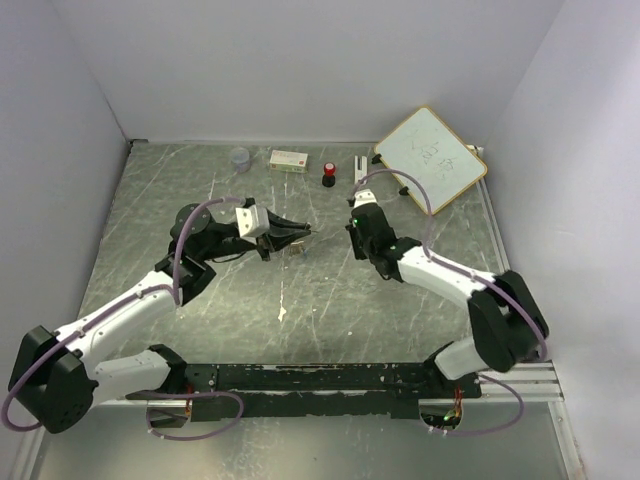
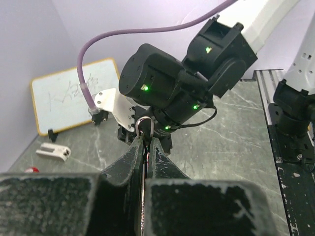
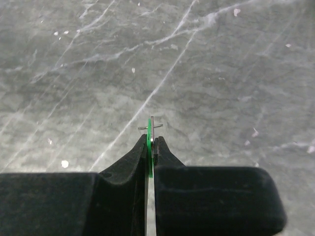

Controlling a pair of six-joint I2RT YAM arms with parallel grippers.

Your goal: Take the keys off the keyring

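**Both Jaws Clamped: Ring Left, Green Key Right**

The grey marbled bench is walled in white on three sides, with a black rail along its near edge. A wood-framed whiteboard sits in the far right corner. A white box, a clear cup and a red-and-black knob line the back edge, well apart from both arms. Over mid-bench, the left gripper has its jaws closed on the thin silver wire keyring. Near it, with a gap between, the right gripper has its jaws pinched on the green-headed key, edge-on over bare stone.
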